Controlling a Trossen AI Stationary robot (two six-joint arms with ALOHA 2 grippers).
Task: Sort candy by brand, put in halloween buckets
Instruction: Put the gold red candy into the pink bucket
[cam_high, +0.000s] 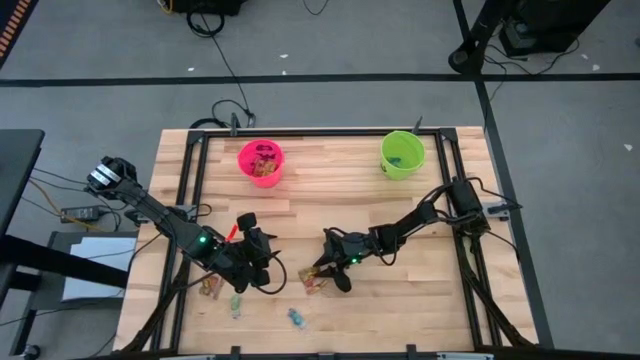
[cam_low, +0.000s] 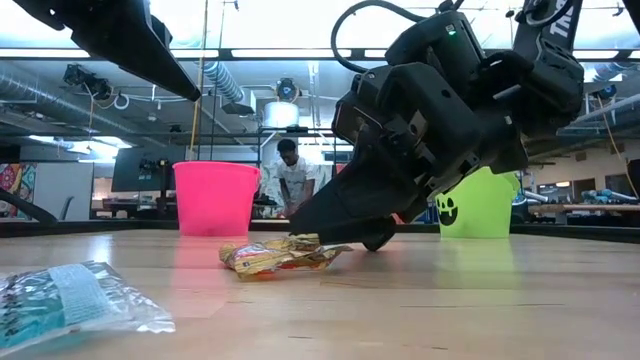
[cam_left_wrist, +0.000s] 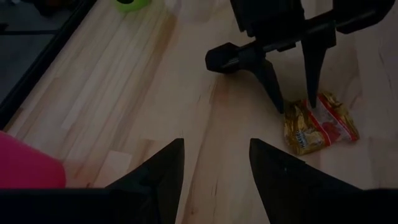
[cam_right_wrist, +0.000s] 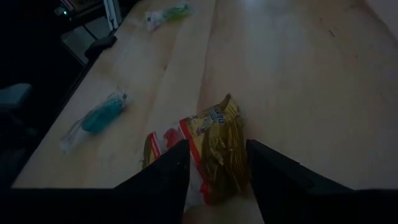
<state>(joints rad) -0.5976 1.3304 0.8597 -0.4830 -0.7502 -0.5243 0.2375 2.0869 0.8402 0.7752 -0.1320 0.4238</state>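
Observation:
My right gripper (cam_right_wrist: 214, 171) is open and low over a flat orange-red-yellow candy packet (cam_right_wrist: 211, 146) that lies on the table near its middle (cam_high: 313, 284); one finger stands on each side of the packet's end. My left gripper (cam_left_wrist: 216, 165) is open and hovers just left of it (cam_high: 266, 266), holding nothing. Another orange packet (cam_high: 210, 287) and a green and a teal candy (cam_high: 236, 303) (cam_high: 296, 318) lie by the near edge. The pink bucket (cam_high: 261, 162), with orange candy inside, and the lime green bucket (cam_high: 402, 154) stand at the far edge. My right gripper comes at the orange packet slanting down from the table's right, its fingers (cam_left_wrist: 313, 93) astride the packet's crinkled end (cam_left_wrist: 300, 115). The packet lies flat on the table. I cannot tell whether the fingers touch it.
A black metal frame (cam_high: 190, 170) runs along the table's left, far and right sides. A teal candy (cam_low: 70, 300) lies close to the low camera. Bare wood stretches between the grippers and the buckets. A person (cam_low: 293, 175) stands in the room behind.

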